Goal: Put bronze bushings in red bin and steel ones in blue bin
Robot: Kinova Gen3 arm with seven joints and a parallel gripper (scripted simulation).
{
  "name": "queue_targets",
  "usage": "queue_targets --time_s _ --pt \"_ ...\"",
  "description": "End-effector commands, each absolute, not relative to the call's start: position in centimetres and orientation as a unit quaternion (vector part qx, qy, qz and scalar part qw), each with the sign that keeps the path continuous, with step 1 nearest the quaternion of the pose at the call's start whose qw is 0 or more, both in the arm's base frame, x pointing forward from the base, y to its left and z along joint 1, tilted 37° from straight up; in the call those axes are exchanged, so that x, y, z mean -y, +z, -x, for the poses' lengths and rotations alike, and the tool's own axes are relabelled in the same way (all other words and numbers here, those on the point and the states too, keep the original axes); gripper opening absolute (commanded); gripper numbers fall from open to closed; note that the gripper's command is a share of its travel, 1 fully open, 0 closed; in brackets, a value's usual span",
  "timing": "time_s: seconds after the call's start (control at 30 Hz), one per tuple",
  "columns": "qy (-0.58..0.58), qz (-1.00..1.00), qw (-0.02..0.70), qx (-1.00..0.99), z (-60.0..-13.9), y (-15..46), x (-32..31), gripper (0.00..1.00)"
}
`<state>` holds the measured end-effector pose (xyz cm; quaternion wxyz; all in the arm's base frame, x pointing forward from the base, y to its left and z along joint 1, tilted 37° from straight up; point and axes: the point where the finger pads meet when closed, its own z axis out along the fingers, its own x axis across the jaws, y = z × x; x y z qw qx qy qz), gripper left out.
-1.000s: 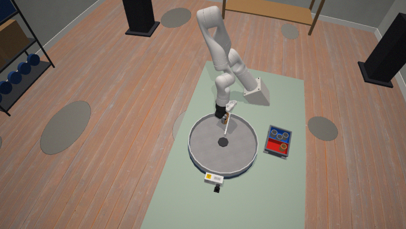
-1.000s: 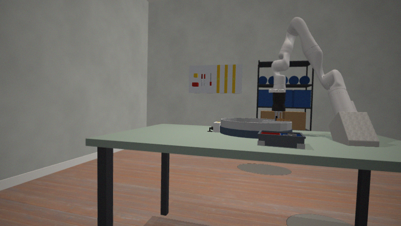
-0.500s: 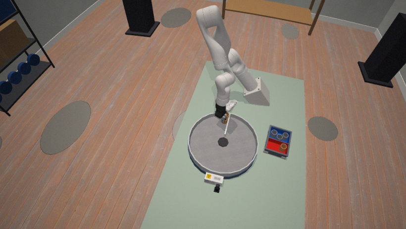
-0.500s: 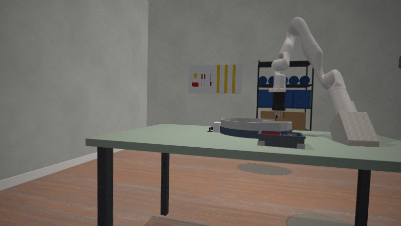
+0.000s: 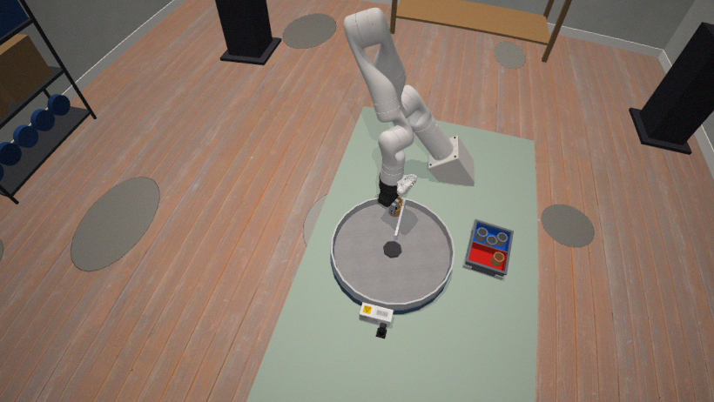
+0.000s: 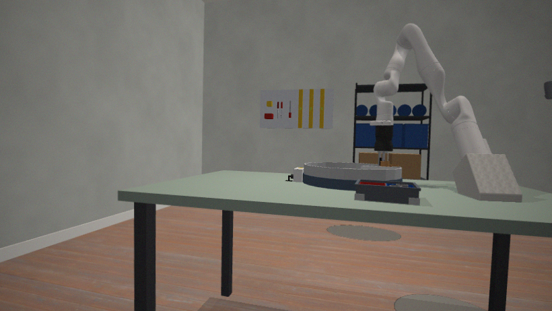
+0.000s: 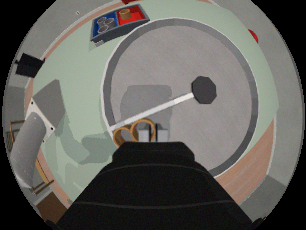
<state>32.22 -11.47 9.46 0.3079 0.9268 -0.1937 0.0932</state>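
Above the edge of the turntable (image 5: pixel 364 271) (image 6: pixel 351 174) (image 7: pixel 215 145), the gripper (image 5: pixel 394 210) (image 6: pixel 383 158) (image 7: pixel 153 129) pinches the wall of a bronze bushing (image 5: pixel 397 213) (image 6: pixel 384 163) (image 7: pixel 143 120), its jaws narrowed with one finger inside the sleeve and one outside. A second bronze bushing (image 5: pixel 400 200) (image 7: pixel 114 136) appears just beside it; whether the two touch is unclear. Both are near the outer end of the white bar (image 5: pixel 398 224) (image 7: pixel 155 108), which reaches toward the dark hub (image 5: pixel 392 249) (image 7: pixel 204 90). Beside the turntable, three steel bushings (image 5: pixel 492 240) occupy the blue bin (image 5: pixel 495 231) (image 6: pixel 412 185) (image 7: pixel 96 26), while one bronze sleeve (image 5: pixel 498 264) (image 7: pixel 125 16) stands in the adjoining red bin (image 5: pixel 481 255) (image 6: pixel 372 184) (image 7: pixel 136 16). A white box (image 5: pixel 376 313) (image 6: pixel 298 174) sits at the turntable's side, across from the gripper.

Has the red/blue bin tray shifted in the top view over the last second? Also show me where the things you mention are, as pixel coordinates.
No. The bin tray (image 5: pixel 509 251) (image 6: pixel 386 192) (image 7: pixel 120 32) sits at the same spot beside the turntable (image 5: pixel 392 279) (image 6: pixel 347 181) (image 7: pixel 175 50), same gap from its rim.
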Motion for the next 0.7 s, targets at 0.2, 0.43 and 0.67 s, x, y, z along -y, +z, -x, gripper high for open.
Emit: queue_targets --time_s 0.2,0.43,0.67 --pt "0.094 -0.927 0.307 0.193 -32.23 9.68 11.24 0.00" --pt "0.094 -0.927 0.307 0.193 -32.23 9.78 11.17 0.00" --pt "0.094 -0.927 0.307 0.193 -32.21 10.01 11.00 0.00"
